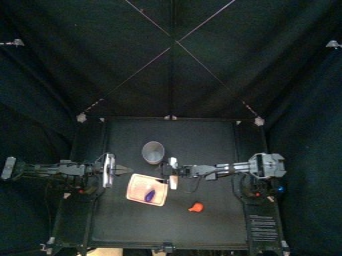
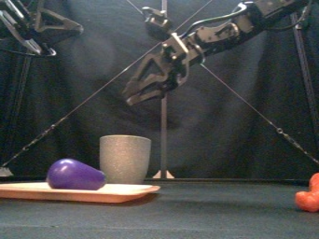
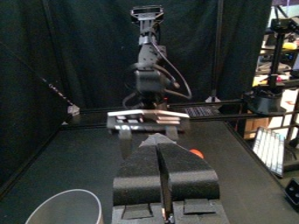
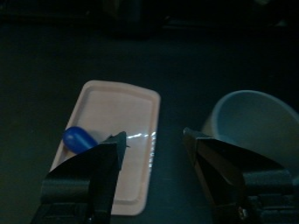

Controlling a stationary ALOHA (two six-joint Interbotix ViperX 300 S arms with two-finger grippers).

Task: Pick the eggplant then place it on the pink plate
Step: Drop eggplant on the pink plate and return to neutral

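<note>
Black tabletop (image 1: 214,225) bore the pink tray (image 2: 125,191), its eggplant (image 2: 75,174) at eight o'clock from the empty, wide-spread right gripper (image 4: 155,140).

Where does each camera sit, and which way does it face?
Top: high overhead, looking down at table; left arm, right arm show.
Front: table's front edge, looking level at eggplant, tray, cup; right gripper hangs above.
Left wrist: on left arm, facing right arm; left gripper, jaws shut, shows.
Right wrist: on right arm, looking down at tray; open jaws show.
Front and right wrist share eggplant, tray, cup.
</note>
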